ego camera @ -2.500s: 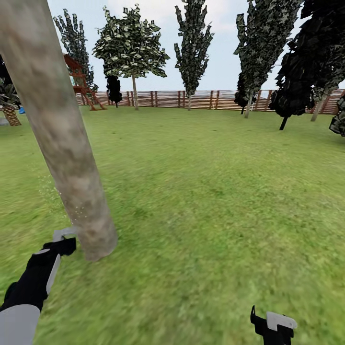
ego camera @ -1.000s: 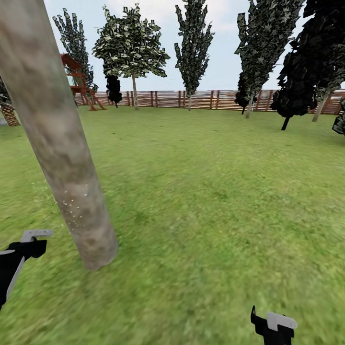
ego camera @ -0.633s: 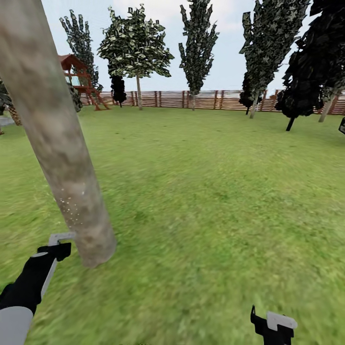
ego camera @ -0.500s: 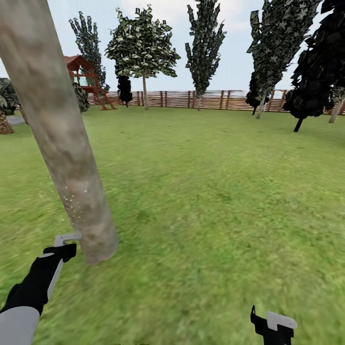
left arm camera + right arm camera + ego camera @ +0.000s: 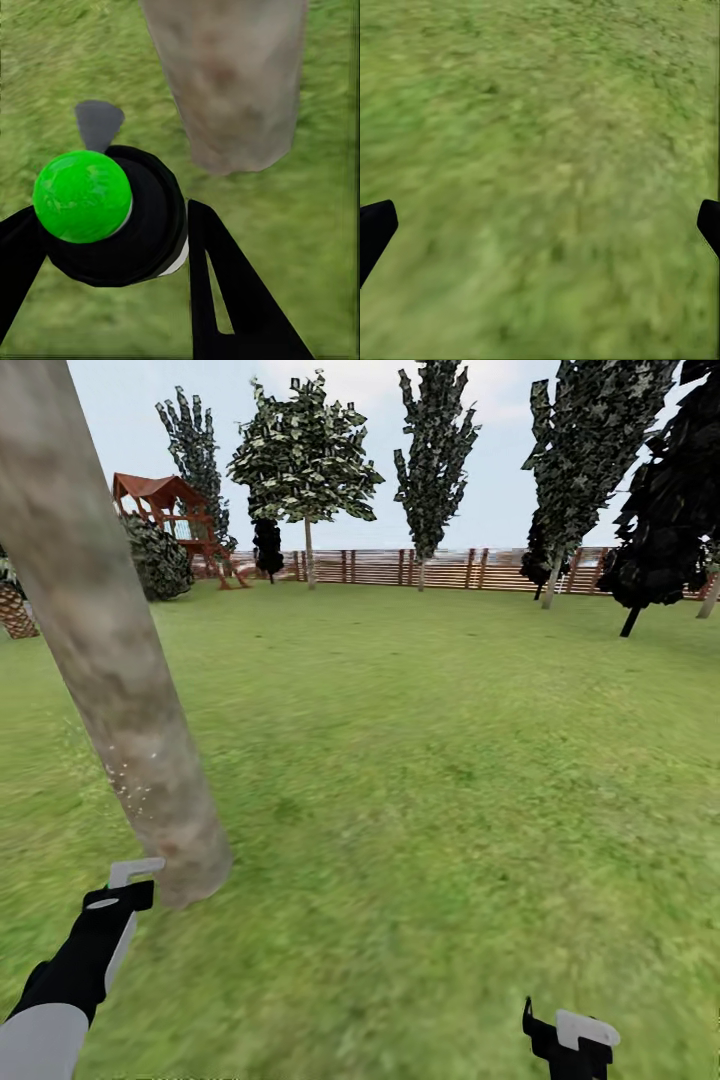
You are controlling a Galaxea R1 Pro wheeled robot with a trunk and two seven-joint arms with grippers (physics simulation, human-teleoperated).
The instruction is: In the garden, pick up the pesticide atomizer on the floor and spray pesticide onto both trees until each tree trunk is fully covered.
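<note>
Green-capped atomizer clamped in left gripper beside one tree trunk flecked with pesticide; right gripper spread wide over lawn

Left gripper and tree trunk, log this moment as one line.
left gripper: shut on pesticide atomizer, beside trunk base | tree trunk: white pesticide specks low down | right gripper: open over lawn

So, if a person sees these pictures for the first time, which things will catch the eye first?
First, the thick grey-brown tree trunk, leaning across the left of the head view, with a few white specks of pesticide low on its bark. Next, the bright green ball top of the atomizer, held between the left gripper's jaws close to the trunk's base. Far behind, the red play tower stands before the wooden fence.
</note>
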